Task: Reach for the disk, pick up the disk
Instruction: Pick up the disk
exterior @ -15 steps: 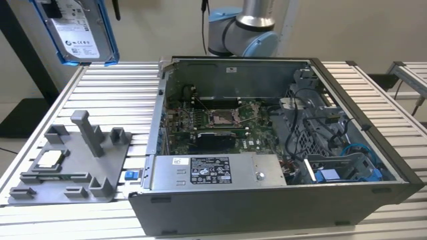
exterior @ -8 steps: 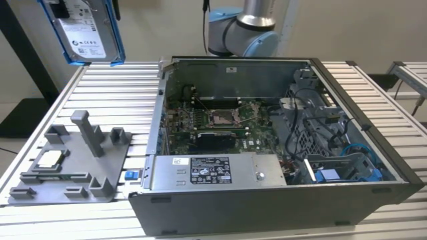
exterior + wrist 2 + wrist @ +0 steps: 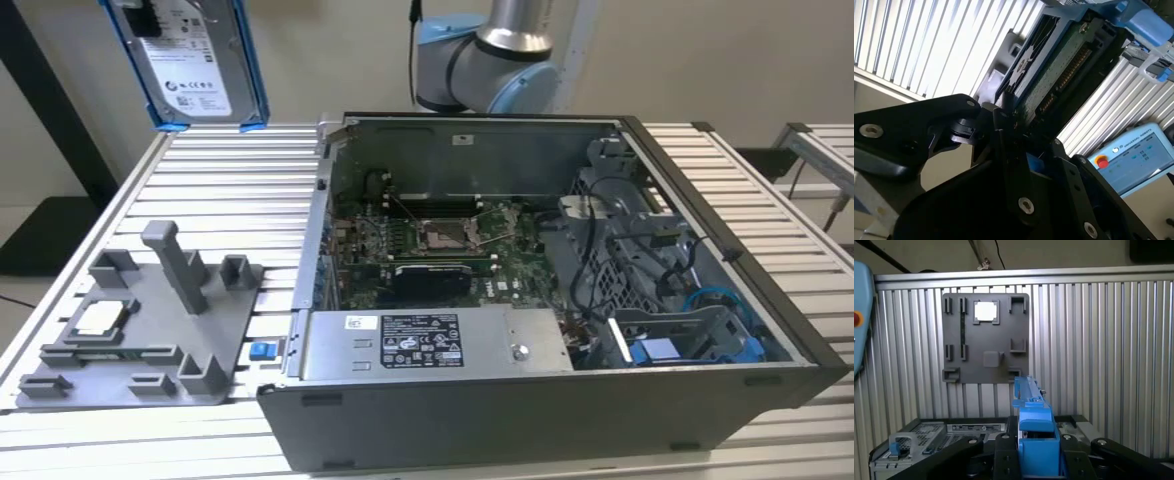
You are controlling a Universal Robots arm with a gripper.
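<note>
The disk [image 3: 195, 62] hangs in the air above the far left of the ribbed counter [image 3: 220, 200] in the exterior view — white label facing the camera, blue frame along its edges, well apart from the open computer case [image 3: 534, 300] to the right. In the first wrist view the gripper [image 3: 1037, 452] is closed on the disk, with black fingers [image 3: 1004, 455] on either side of its blue frame. A grey fixture plate [image 3: 147, 340] lies on the counter's near left.
</note>
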